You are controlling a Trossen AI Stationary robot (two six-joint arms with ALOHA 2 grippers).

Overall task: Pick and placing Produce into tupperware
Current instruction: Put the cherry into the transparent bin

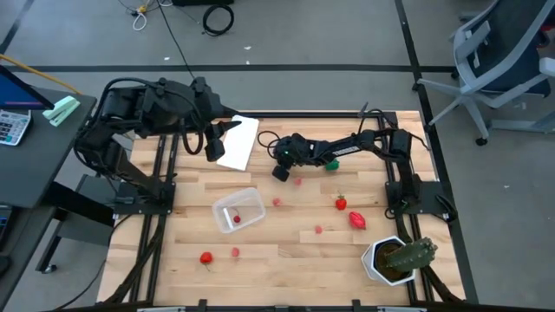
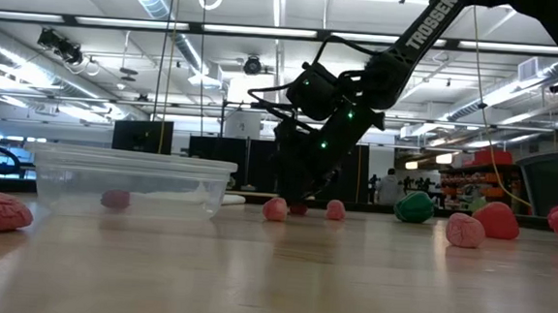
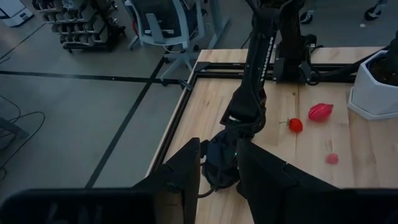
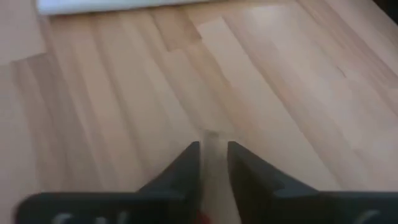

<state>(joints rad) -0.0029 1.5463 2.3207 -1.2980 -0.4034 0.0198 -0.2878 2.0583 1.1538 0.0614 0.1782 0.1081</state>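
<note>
The clear tupperware (image 1: 238, 211) stands on the table left of centre with one red piece (image 1: 236, 219) inside; it also shows in the low view (image 2: 132, 180). Loose produce lies around it: a pink piece (image 1: 297, 181), a green round piece (image 1: 331, 163), a strawberry (image 1: 341, 203), a red piece (image 1: 357, 220) and several small pink and red ones. My right gripper (image 1: 282, 172) is down at a small red piece just left of the pink piece, its fingers (image 4: 189, 163) a narrow gap apart with wood showing between them. My left gripper (image 1: 212, 143) is open above the white panel (image 1: 240, 141).
A green cactus in a white pot (image 1: 395, 258) stands at the near right corner. The white flat panel lies at the far edge under my left gripper. Black frame rails run along the table's left and right sides. A small pink piece lies between the tupperware and the strawberry.
</note>
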